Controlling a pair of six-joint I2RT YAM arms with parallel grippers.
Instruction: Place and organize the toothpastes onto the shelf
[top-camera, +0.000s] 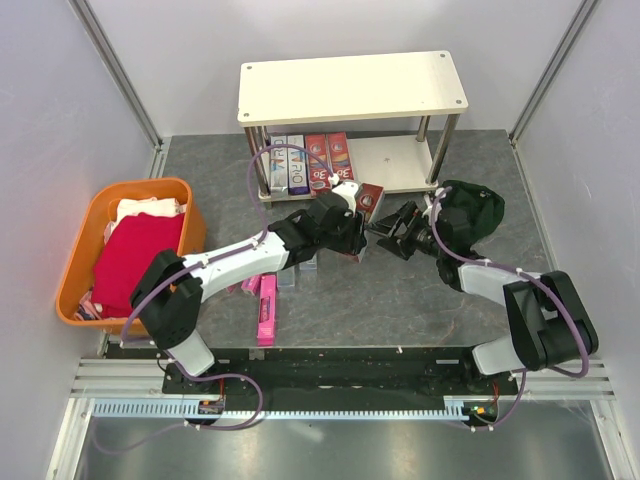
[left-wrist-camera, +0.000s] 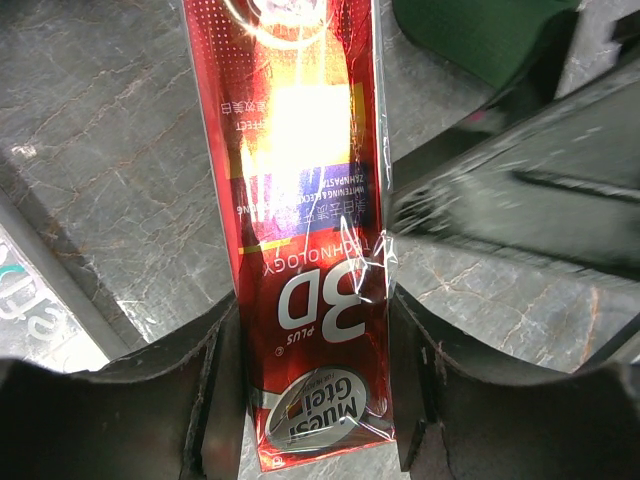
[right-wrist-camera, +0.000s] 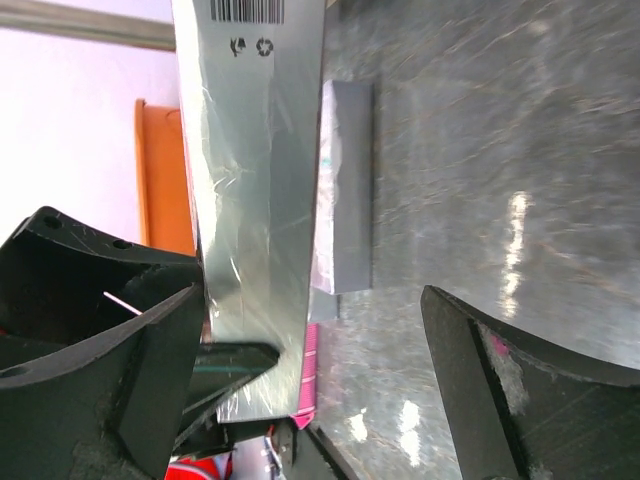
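Note:
My left gripper (top-camera: 352, 207) is shut on a red "3D" toothpaste box (top-camera: 371, 197), held just in front of the shelf (top-camera: 350, 88). In the left wrist view the box (left-wrist-camera: 300, 200) sits between both fingers of the left gripper (left-wrist-camera: 312, 335). My right gripper (top-camera: 394, 226) is open beside it. In the right wrist view the box's silvery barcode side (right-wrist-camera: 260, 200) lies against one finger of the right gripper (right-wrist-camera: 310, 320), with a wide gap to the other. Several boxes stand on the lower tier (top-camera: 312, 163). Pink boxes (top-camera: 266, 308) and a grey box (right-wrist-camera: 345, 190) lie on the table.
An orange basket (top-camera: 190, 205) with a red cloth (top-camera: 135, 260) stands at the left. A dark green cloth (top-camera: 472, 212) lies by the right arm, near the shelf's right chrome leg (top-camera: 443, 150). The shelf's top board is bare.

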